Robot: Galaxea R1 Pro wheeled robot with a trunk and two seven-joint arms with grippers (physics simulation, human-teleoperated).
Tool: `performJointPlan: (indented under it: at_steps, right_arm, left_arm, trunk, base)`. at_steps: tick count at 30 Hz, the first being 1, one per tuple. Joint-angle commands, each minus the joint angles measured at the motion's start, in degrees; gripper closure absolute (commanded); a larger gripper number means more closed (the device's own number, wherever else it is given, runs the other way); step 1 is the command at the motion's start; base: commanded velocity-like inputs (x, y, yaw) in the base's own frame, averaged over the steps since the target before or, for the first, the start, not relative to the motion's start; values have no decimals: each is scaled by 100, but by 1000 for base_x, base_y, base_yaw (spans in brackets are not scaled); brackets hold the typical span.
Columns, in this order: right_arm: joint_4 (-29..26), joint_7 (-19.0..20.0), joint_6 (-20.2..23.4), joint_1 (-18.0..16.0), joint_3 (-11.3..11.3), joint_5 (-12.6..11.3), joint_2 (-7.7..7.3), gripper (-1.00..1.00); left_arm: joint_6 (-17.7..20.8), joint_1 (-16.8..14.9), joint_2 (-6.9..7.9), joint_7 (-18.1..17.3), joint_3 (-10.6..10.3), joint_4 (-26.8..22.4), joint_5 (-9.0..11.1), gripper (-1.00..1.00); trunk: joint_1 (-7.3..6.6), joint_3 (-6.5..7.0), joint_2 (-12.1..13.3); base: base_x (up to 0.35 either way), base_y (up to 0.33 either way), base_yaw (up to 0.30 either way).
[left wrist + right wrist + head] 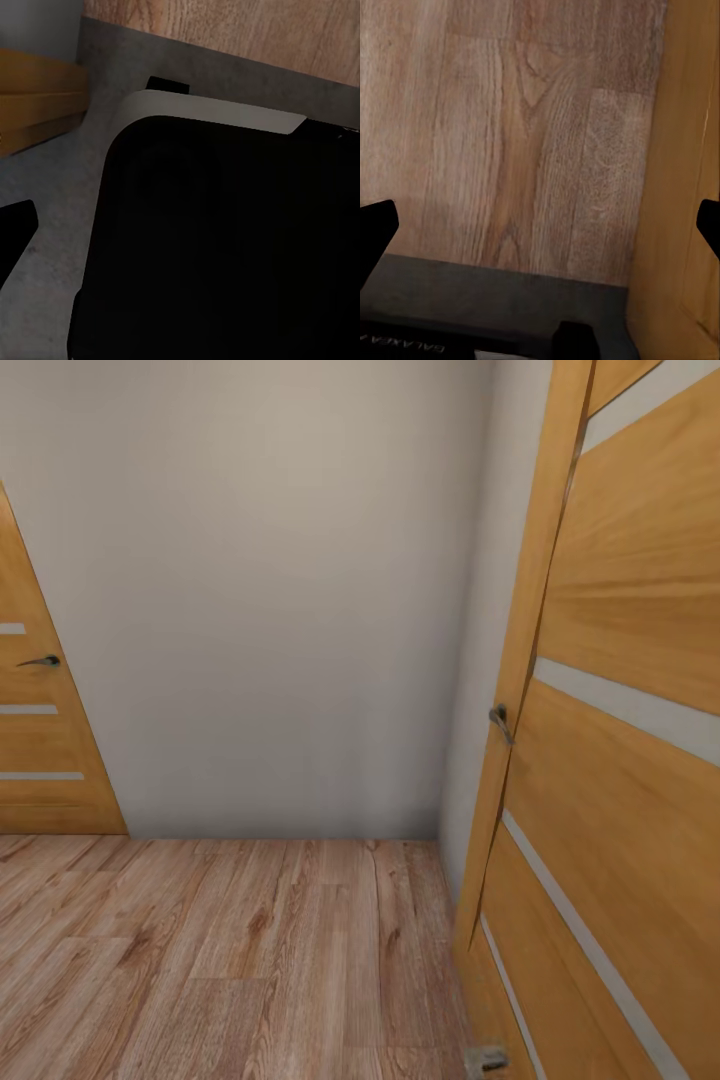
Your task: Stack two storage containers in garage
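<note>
At the lower edges of the right wrist frame, our right gripper (540, 225) shows two dark fingertips (376, 225) set far apart with nothing between them, so it is spread wide and empty. Our left gripper's state we cannot tell: in the left wrist frame one dark fingertip (15, 229) shows at the left edge, and the robot's own black base (225, 247) takes up most of the rest. Below the left lies mostly grey floor, below the right mostly wood planks, with a tan door (682, 180) close along the right of the right wrist frame.

Further out, the head view faces a plain grey wall (270, 580) in a corner, a second door (40, 710) at the left edge and the near door with its handle (500, 722) at the right. Neither storage container is in sight (we are in transit, we judge). To do this well, we turn the base slowly, keep clear of the near door, and hold both arms tucked until a doorway opens ahead.
</note>
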Motion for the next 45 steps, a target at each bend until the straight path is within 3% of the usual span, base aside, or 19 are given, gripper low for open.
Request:
performJointPlan:
  at_steps: [1,6,12,14,17,24,36,45]
  right_arm:
    - [11,20,-7,42,50,-59,-2,-100]
    - [11,27,-68,595,48,-75,-68,-100]
    - [16,6,-74,783,47,-82,-109,-100]
    - [16,-19,-75,904,46,-83,-162,-100]
    - [17,-43,-83,1352,46,-94,-353,-100]
    - [13,-61,-524,2036,46,-91,-482,-100]
    - [11,-75,-631,2116,54,-66,-512,-100]
    - [11,-76,-632,2118,72,-48,-518,-100]
  left_arm:
    - [-12,-1,-2,2,27,-1,14,-100]
    - [-12,1,-2,2,27,1,14,-100]
    - [-12,1,-1,2,28,-1,18,-100]
    - [-14,0,0,2,28,-1,19,-100]
    - [-12,-1,-1,9,28,-1,15,-100]
    - [-12,3,-3,7,28,-1,14,-100]
    - [-12,-1,-7,5,30,-1,14,-100]
    - [-12,-1,-11,7,29,-1,14,-100]
  trunk:
    - [0,-5,-3]
    - [0,-5,-3]
    - [0,-5,-3]
    - [0,-5,-3]
    - [0,-5,-3]
    - [0,-5,-3]
    - [0,-5,-3]
    - [0,-5,-3]
  base:
    - [0,0,0]
    - [0,0,0]
    - [0,0,0]
    - [0,0,0]
    - [0,0,0]
    - [0,0,0]
    - [0,0,22]
    - [0,0,227]
